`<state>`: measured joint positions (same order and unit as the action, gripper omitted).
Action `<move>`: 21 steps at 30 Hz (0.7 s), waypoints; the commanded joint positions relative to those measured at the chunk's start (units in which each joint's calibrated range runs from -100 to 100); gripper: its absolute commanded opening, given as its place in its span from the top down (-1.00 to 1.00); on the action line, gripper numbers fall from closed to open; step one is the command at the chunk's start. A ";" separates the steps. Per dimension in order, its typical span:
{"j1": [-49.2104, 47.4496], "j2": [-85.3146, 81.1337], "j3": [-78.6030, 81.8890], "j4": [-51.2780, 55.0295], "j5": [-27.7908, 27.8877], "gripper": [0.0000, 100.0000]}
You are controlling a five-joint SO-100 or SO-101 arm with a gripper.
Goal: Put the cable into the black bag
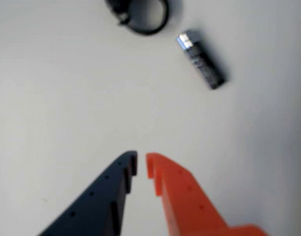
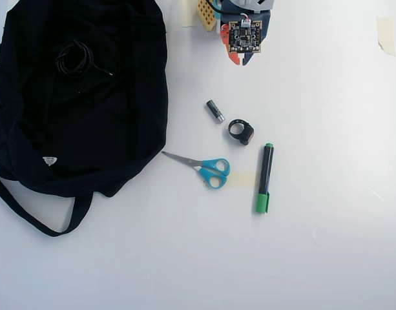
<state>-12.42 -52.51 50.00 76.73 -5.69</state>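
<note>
On the left of the overhead view lies the black bag (image 2: pixel 88 123), spread flat over the white table (image 2: pixel 327 245), its long strap (image 2: pixel 30 216) looping out below it. A small white label (image 2: pixel 50 160) sits near the bag's lower edge; whatever is printed on it is too small to read. The cable (image 2: pixel 73 58) rests on the bag's upper part as a small round coil, with one thin end trailing off to the right.

Further right, just past the bag's edge, are blue-handled scissors (image 2: pixel 207 169), blades pointing towards the bag. Above them lies a small dark battery (image 2: pixel 215 111) with a silvery end, and just beside it to the right a black ring-shaped gadget (image 2: pixel 240 131) with a red spot. Next comes a green marker (image 2: pixel 264 177), lying nearly upright in the view, its black part uppermost. Pieces of pale tape (image 2: pixel 385 33) are stuck to the table at the far right.

The gripper (image 2: pixel 241 58) sits at the top centre of the overhead view, under a small circuit board. In the wrist view the gripper (image 1: pixel 141 164) shows one dark finger (image 1: pixel 101 201) on the left and one orange finger on the right, tips nearly together with only a narrow gap, holding nothing and touching nothing. Beyond them lie the battery (image 1: pixel 202 59) and the ring gadget (image 1: pixel 140 14). No writing can be read on either.
</note>
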 commanded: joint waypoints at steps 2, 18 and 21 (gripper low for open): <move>-0.67 -12.72 17.57 -8.51 0.03 0.95; 5.16 -42.01 49.55 -12.30 8.00 0.95; 5.76 -46.33 49.37 -7.56 7.84 0.95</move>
<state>-7.94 -95.27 97.96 64.96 1.64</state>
